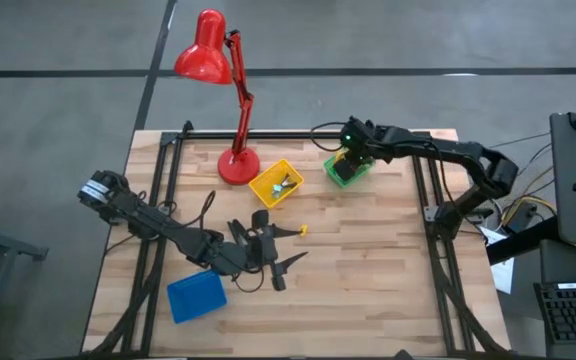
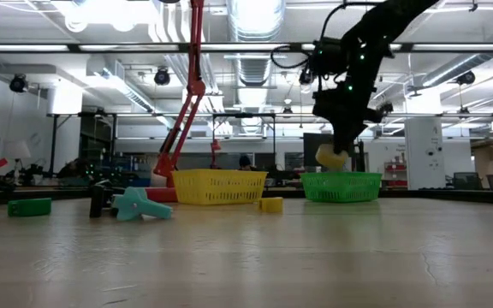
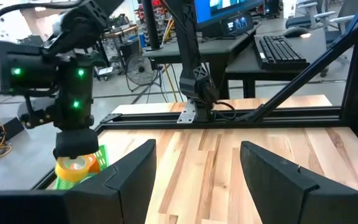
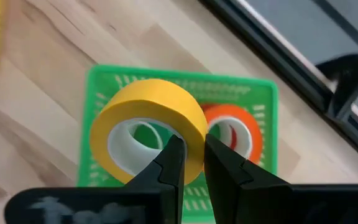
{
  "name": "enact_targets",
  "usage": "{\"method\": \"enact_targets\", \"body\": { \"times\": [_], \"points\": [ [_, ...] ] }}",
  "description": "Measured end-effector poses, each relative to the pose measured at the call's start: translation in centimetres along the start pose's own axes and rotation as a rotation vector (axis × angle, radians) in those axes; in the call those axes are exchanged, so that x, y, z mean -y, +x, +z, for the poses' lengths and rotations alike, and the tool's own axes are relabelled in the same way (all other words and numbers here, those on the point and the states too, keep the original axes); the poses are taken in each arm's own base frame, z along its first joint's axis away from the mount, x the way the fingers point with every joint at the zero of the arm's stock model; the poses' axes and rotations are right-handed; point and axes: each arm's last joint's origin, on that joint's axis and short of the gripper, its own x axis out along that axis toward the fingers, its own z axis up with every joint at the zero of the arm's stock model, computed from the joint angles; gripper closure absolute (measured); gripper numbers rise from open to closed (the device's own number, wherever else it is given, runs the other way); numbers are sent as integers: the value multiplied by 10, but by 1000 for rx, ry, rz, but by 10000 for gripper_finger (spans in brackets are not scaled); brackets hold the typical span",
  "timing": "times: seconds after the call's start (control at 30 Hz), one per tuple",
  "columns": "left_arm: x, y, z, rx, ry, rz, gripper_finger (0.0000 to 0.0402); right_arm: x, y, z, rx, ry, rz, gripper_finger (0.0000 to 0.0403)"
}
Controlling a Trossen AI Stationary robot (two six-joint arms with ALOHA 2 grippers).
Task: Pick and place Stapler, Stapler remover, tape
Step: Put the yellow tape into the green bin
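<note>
My right gripper (image 4: pixel 193 158) is shut on a yellow tape roll (image 4: pixel 148 127) and hangs over the green basket (image 4: pixel 104 81) near the table's far edge. An orange roll (image 4: pixel 232 134) lies inside that basket. In the low view the yellow roll (image 2: pixel 332 156) hangs just above the green basket (image 2: pixel 341 186). My left gripper (image 1: pixel 296 245) stands open and high over the middle of the table, touching nothing. A small yellow piece (image 1: pixel 303 230) lies on the wood just beyond it. A small black thing (image 2: pixel 101 198) and a teal piece (image 2: pixel 139 205) lie on the table; whether the black one is the stapler, I cannot tell. My right gripper pinches the yellow roll's wall (image 4: pixel 194 134) on the side facing the wrist, one finger (image 4: pixel 169 165) at the hollow centre and one (image 4: pixel 229 168) outside. The fingers come from above, pointing down. The roll is lifted clear, hanging below the fingers over the basket.
A yellow basket (image 1: pixel 276 185) holding small items sits left of the green basket (image 1: pixel 348 170). The red desk lamp's base (image 1: pixel 236 165) stands at the far edge. A blue box (image 1: pixel 196 297) lies near the near-left corner. Bare wood spreads right of the centre.
</note>
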Motion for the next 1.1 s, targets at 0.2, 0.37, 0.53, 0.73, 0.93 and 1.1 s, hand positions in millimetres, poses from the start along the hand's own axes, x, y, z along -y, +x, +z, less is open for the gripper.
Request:
{"method": "enact_targets", "body": {
  "times": [0.2,0.37,0.53,0.73,0.93,1.1],
  "points": [
    [0,0,-1,-4,3,-1,168,-4,13,3,-79,-27,-36,360],
    [0,0,-1,-4,2,-1,168,-6,23,1,-127,-47,-32,356],
    [0,0,-1,-5,2,-1,168,-6,26,-1,-139,-75,-33,344],
    [0,0,-1,-6,3,-1,168,-9,21,-1,-126,-108,-17,324],
    [0,0,-1,-7,4,-1,167,-11,21,-2,-125,-141,-14,293],
    [0,0,-2,-13,10,-1,168,-16,20,-2,-118,-184,42,251]
  ]
}}
